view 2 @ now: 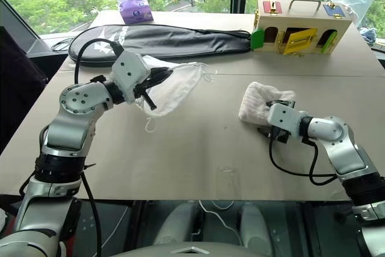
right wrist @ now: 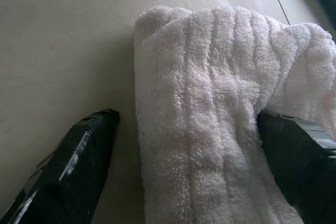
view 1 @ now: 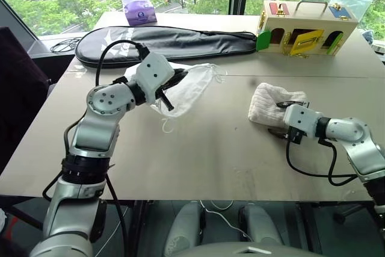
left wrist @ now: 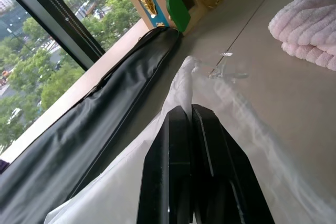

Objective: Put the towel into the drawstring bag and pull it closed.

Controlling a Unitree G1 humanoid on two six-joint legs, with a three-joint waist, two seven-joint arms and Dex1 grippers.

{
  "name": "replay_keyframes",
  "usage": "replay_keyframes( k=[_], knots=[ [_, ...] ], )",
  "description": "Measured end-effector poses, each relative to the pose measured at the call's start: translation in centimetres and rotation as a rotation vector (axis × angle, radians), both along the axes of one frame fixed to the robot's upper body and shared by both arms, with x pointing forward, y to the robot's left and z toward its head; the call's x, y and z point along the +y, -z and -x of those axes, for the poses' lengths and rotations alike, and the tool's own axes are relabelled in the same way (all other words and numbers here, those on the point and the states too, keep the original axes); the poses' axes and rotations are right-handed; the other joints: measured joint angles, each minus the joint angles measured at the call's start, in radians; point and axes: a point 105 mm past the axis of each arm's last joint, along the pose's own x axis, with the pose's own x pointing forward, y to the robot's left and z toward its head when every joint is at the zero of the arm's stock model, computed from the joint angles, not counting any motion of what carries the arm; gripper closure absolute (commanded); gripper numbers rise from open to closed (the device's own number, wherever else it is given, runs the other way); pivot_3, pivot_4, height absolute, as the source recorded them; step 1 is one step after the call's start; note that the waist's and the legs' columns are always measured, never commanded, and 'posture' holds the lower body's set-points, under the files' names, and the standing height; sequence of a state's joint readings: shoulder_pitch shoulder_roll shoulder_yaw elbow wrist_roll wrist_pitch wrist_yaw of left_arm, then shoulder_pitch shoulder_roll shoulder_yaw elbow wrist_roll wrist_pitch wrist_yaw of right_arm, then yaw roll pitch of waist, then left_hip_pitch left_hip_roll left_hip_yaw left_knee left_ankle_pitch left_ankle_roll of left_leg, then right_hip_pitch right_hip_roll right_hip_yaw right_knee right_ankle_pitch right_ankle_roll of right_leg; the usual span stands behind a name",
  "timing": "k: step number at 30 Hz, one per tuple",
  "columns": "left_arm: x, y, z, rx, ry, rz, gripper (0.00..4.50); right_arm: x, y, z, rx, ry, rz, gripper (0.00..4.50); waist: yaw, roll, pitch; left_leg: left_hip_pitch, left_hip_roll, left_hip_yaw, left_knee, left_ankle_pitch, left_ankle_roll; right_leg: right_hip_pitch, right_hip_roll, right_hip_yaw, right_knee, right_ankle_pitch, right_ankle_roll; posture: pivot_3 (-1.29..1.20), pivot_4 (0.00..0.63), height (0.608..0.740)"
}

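Just off the table, the drawstring bag hangs limp and flat from the left gripper, whose fingers are pinched together on its thin fabric near the mouth; nothing shows inside it. That arm is raised with its gripper roughly level, in front of the long black case. Well apart to the right, the towel lies folded on the table, and the right gripper, angled downward, has its fingers spread wide on either side of the cloth.
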State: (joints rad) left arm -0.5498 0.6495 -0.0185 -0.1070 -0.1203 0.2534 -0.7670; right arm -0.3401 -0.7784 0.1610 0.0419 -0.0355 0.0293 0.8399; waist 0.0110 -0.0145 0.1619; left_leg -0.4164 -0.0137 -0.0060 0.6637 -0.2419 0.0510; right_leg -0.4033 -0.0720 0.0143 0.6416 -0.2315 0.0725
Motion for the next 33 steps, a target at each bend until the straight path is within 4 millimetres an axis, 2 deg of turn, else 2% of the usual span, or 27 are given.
replay_keyframes(
  k=[6,9,14,19,22,25,26,30,33],
  knots=[
    [0.3,0.0,0.0,-0.005,-0.013,0.009,4.43,-2.2,-1.9,-3.4,-0.185,0.146,0.091,0.00,-0.001,0.000,0.001,0.000,0.000,0.001,0.001,0.000,-0.001,0.000,0.000,0.000,0.001,0.000,0.000,0.00,0.150,0.740],
    [0.1,0.0,0.0,-0.004,-0.012,0.016,4.43,-2.4,-2.8,-4.5,-0.250,0.181,0.093,0.00,-0.002,0.000,0.002,0.000,0.000,0.000,0.001,0.002,-0.004,0.000,0.000,0.000,0.001,0.000,0.000,0.00,0.150,0.740],
    [0.1,0.1,0.0,-0.002,-0.012,0.023,4.43,-2.0,-1.5,-5.6,-0.237,0.168,0.115,0.00,-0.007,0.001,0.002,0.000,0.000,0.001,0.001,0.003,-0.004,0.000,0.000,0.001,0.000,0.000,0.000,0.00,0.150,0.740],
    [0.0,0.2,-0.1,-0.003,-0.012,0.032,4.43,-1.0,-1.4,-6.7,-0.235,0.133,0.117,0.00,-0.026,0.001,0.003,0.001,0.000,0.001,0.001,0.003,-0.004,0.000,0.000,0.001,0.001,0.000,0.000,0.00,0.150,0.740],
    [-0.3,0.3,-0.1,-0.004,-0.006,0.045,4.50,-0.9,-1.4,-7.7,-0.227,0.135,0.147,0.74,-0.032,0.001,0.003,0.002,0.000,0.001,0.001,0.002,-0.003,0.000,0.000,0.002,0.002,0.000,0.000,0.00,0.150,0.740],
    [-0.3,0.3,-0.2,-0.005,-0.005,0.051,4.50,-1.3,-0.8,-8.1,-0.214,0.147,0.184,2.31,-0.027,0.001,0.003,0.002,0.000,0.001,0.001,0.001,-0.001,0.000,0.000,0.002,0.002,0.000,0.000,0.00,0.150,0.740],
    [-0.4,0.3,-0.2,-0.005,-0.006,0.054,4.50,-1.5,-0.7,-8.1,-0.215,0.153,0.192,2.61,-0.026,0.001,0.003,0.001,0.000,0.001,0.002,0.001,-0.001,0.001,0.000,0.002,0.002,0.000,0.000,0.00,0.150,0.740],
    [-0.4,0.5,-0.3,0.002,-0.009,0.067,4.50,-2.1,-0.5,-8.4,-0.224,0.179,0.215,4.46,-0.024,0.001,0.003,0.001,-0.001,0.000,0.003,0.002,-0.004,0.001,0.000,0.002,0.002,0.000,0.000,0.00,0.150,0.740],
    [-0.6,0.5,-0.3,0.011,0.002,0.093,4.50,-2.0,-1.0,-8.4,-0.260,0.169,0.202,4.46,-0.024,0.001,0.003,0.001,-0.001,0.000,0.002,0.003,-0.005,0.001,0.000,0.001,0.002,0.000,0.000,0.00,0.150,0.740]
  ],
)
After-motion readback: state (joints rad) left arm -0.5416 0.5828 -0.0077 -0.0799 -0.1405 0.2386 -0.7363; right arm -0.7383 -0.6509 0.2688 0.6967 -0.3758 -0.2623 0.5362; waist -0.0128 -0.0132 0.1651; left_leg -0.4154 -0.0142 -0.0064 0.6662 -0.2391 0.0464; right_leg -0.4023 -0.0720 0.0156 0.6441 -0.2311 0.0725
